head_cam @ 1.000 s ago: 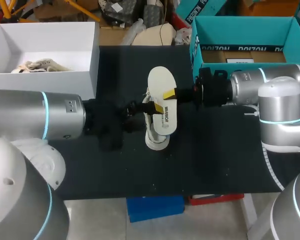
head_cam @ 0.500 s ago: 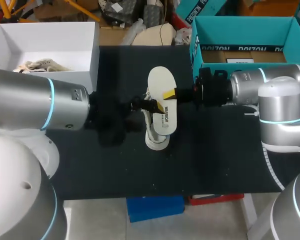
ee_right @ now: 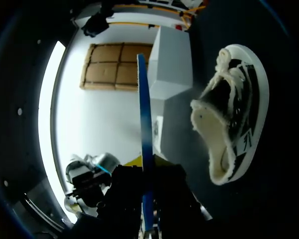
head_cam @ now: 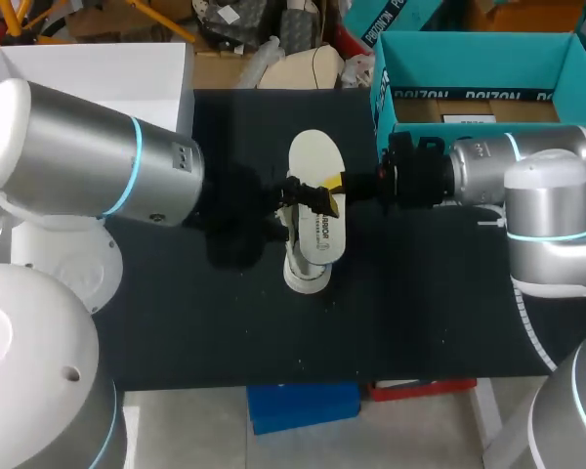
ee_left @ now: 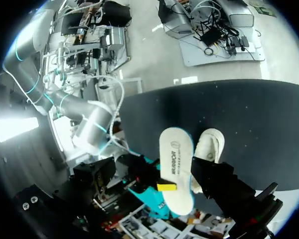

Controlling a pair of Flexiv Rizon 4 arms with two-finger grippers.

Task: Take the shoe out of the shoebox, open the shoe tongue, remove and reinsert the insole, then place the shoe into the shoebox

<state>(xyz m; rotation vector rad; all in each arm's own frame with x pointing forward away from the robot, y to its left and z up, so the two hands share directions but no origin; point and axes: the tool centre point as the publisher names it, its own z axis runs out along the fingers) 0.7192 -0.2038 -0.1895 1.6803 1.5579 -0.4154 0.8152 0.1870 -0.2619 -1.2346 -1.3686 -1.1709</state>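
Head view shows the right gripper [head_cam: 334, 184] clamped on the insole [head_cam: 315, 156], a flat cream oval with a smooth, printed face. It is held above the shoe [head_cam: 306, 276] at the middle of the black, matte table [head_cam: 420, 303]. The shoe sits on the table under the insole, out of the box, with little more than its rounded pale end showing. The left gripper [head_cam: 291, 202] is just beside the insole's other edge; it is open and grips nothing. The white, straight-walled shoebox [head_cam: 98, 59] stands at the far left corner, well apart from the shoe.

Right wrist view has the insole edge-on, a thin blue strip pinched between the gripper's dark fingers [ee_right: 172, 194]. The shoe beyond shows a fleecy cream lining, black-and-white sides and a pale rubbery rim.
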